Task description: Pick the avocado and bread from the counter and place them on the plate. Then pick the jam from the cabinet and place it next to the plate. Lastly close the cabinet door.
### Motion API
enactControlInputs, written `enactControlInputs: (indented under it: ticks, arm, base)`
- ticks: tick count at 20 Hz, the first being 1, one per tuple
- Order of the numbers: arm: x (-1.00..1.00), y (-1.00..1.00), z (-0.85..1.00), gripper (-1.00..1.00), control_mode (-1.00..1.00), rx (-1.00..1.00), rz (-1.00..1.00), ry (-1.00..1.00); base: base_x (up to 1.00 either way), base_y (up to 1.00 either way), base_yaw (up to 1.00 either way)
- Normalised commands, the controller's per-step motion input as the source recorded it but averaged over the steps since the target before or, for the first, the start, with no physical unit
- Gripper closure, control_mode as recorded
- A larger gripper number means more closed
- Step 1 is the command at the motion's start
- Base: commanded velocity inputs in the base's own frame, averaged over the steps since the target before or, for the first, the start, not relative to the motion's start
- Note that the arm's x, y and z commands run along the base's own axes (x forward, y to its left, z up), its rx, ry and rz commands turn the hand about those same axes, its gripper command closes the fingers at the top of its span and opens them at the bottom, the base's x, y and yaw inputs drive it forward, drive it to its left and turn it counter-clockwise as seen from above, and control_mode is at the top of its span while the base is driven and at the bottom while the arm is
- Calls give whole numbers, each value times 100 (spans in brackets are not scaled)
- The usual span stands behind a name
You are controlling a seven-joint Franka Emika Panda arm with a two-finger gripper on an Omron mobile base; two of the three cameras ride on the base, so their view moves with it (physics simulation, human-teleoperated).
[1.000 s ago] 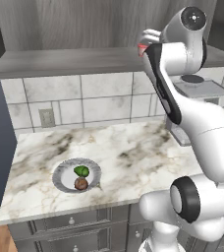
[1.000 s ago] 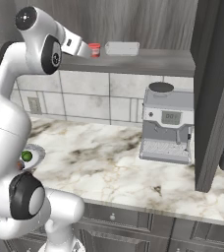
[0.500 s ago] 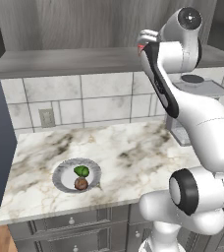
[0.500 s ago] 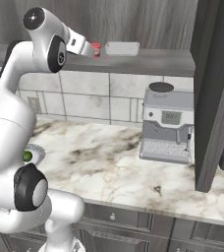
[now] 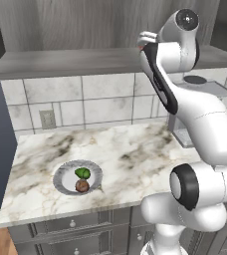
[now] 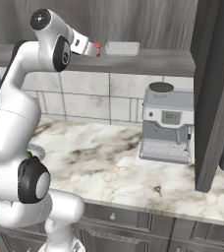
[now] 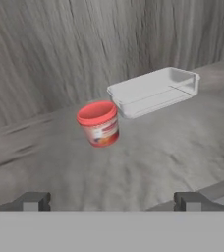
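- on the plate (image 5: 61,172), far below the hand and to its left, the avocado (image 5: 82,173) and the bread (image 5: 82,186) already lie side by side, so the first step looks done.
- the step in hand seems to be the jam (image 7: 99,123): the gripper (image 7: 113,201) is raised to the cabinet (image 5: 60,62) shelf with its fingertips (image 7: 33,201) spread wide and nothing between them.
- the jar stands ahead of the hand, a little left of the gap's centre, just beside a white tray (image 7: 153,90) on its right; whether they touch is hard to tell.
- next, i judge, the hand must shift slightly left, reach forward and straddle the jar without knocking the tray.
- right of the hand and lower, a coffee machine (image 6: 166,122) stands on the marble counter (image 6: 133,167) against a tiled wall (image 6: 92,96); the cabinet door (image 6: 217,88) hangs open at the far right.
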Motion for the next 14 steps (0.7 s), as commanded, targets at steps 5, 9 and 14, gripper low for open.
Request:
enactControlInputs:
  ticks: [5, 9, 14]
  arm:
    - [15, 0, -1, -100, -100, -2, 0, 3]
    - [20, 0, -6, -100, -100, -3, 0, 5]
    - [21, 0, -6, -100, -100, -3, 0, 5]
  base:
    - [0, 0, 0]
    - [0, 0, 0]
    - [0, 0, 0]
